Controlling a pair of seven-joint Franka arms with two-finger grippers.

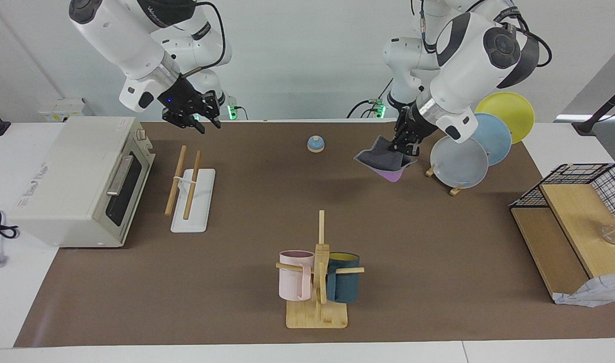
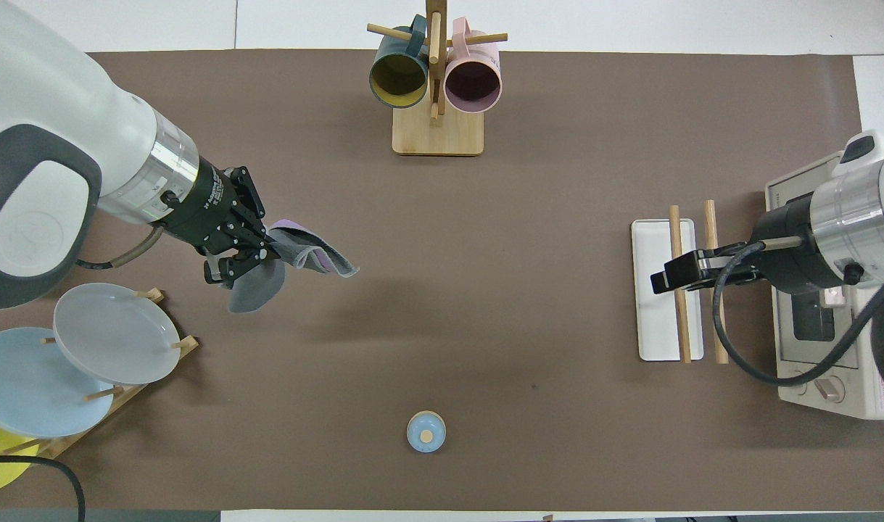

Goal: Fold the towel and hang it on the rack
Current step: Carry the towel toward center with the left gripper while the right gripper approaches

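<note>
Purple-and-grey cloth: the towel (image 1: 385,160) hangs bunched in the air, clear of the brown mat (image 1: 267,201), grey face mostly up and a purple corner drooping below; it is over the mat beside the plate stand (image 1: 458,156), toward the left arm's end of the table.
Left gripper: the left gripper (image 1: 407,146) has its fingertips pinched together on one edge of the towel, which dangles from that single hold.
Right gripper: the right gripper (image 1: 192,112) is up in the air; in the overhead view it covers the rack, in the facing view it is just past the rack's robot-side end. It carries nothing; its fingers stand apart, but I cannot tell just how far or whether they are moving.
Rack: the rack (image 1: 188,189) lies on the mat in front of the toaster oven (image 1: 80,181), its white base flat and its two wooden dowels bare.
Step in hand: carrying the towel, judged from its being lifted and well apart from the rack; no neat fold shows, since the cloth is crumpled, not flat.
Next move calls for: either a hand-over near the middle of the table or a long reach by the left arm toward the rack, and a second hold on a free corner so the cloth can be squared and doubled.
Care needed: keeping the trailing corner off the small blue bell (image 1: 316,144) and lowering the fold across both dowels evenly.
</note>
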